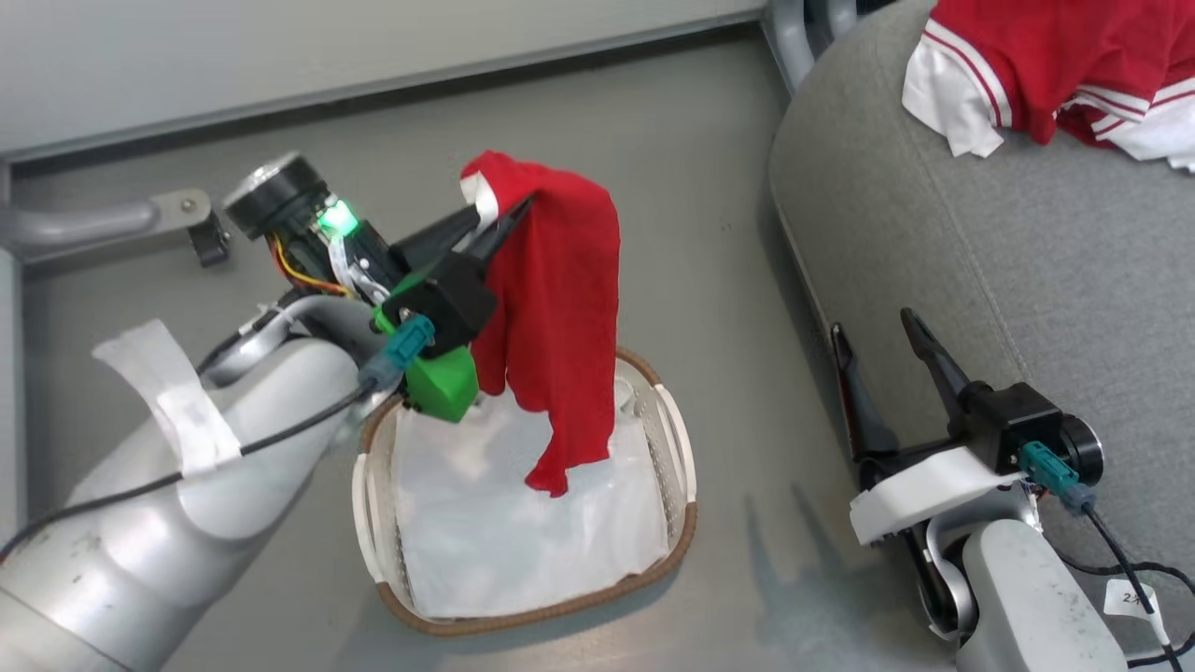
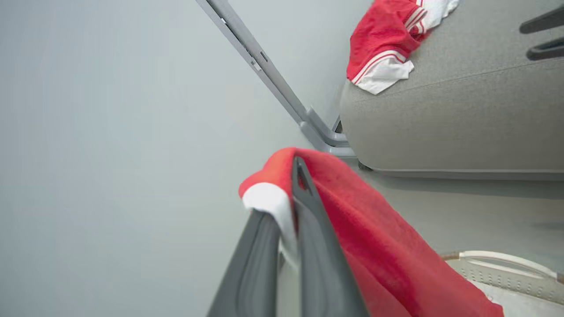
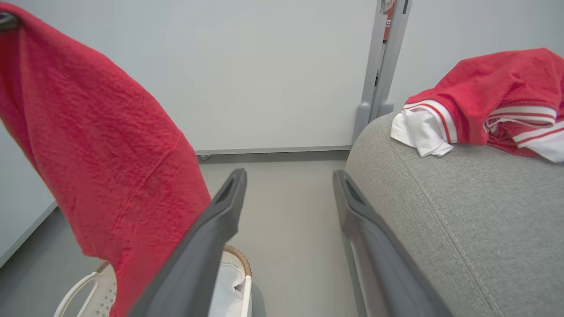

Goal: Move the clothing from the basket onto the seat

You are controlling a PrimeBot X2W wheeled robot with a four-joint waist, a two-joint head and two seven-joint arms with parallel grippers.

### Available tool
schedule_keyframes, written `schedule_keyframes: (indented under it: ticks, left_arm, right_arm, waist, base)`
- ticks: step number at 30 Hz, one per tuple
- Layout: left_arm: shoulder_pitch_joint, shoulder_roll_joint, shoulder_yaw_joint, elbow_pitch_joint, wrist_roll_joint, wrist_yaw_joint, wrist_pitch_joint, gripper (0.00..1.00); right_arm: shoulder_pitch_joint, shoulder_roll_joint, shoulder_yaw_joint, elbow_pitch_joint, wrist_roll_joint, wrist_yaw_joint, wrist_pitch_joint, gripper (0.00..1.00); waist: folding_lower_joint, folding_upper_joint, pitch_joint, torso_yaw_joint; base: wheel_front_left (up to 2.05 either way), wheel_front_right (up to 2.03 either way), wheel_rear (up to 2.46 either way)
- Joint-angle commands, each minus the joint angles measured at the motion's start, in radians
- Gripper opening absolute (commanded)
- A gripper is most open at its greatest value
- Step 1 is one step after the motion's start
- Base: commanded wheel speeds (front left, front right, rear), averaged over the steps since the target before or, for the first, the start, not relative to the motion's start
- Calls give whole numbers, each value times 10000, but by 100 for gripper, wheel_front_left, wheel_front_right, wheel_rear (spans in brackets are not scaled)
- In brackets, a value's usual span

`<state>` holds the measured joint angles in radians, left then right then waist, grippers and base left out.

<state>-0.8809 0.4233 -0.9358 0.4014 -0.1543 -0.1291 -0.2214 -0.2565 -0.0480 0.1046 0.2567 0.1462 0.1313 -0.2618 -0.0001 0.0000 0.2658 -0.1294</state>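
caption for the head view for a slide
Left claw holds a red garment above the basket; more clothing lies on the seat.

Grey floor (image 1: 607,121), basket (image 1: 680,448) on it, seat (image 1: 1027,243) bearing red clothing (image 1: 1046,65), perhaps two pieces

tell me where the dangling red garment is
Head view, centre: the red garment hangs from the left gripper, jaws shut on it, above the basket, left of the seat.

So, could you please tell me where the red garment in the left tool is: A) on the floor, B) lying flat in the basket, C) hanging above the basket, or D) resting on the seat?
C: the left tool is shut on the red garment, which hangs from it over the basket, short of the seat.
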Motion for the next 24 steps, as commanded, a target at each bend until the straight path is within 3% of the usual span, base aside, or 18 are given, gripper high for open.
schedule_keyframes:
  ticks: [1, 5, 13, 24]
  left_arm:
    - [-355, 98, 15, -208, -106, -14, 36, 0]
    - [-864, 197, 208, -536, -257, 27, 30, 0]
    - [-1485, -135, 501, -241, -491, 238, 54, 0]
    - [-2255, -1035, 357, 231, -683, 193, 468, 0]
  right_arm:
    - [83, -43, 65, 8, -88, -10, -49, 100]
    - [-73, -42, 321, 2, -177, -10, -49, 100]
    - [-431, -40, 1166, 91, -186, -10, -49, 100]
    - [-1071, -49, 4445, 522, 460, -10, -49, 100]
  waist:
    - [1, 0, -1143, 428]
    - [1, 0, -1401, 409]
    - [1, 0, -1653, 370]
    - [1, 0, -2024, 652]
  base:
    - [0, 0, 0]
    - [0, 0, 0]
    - [0, 0, 0]
    - [0, 0, 0]
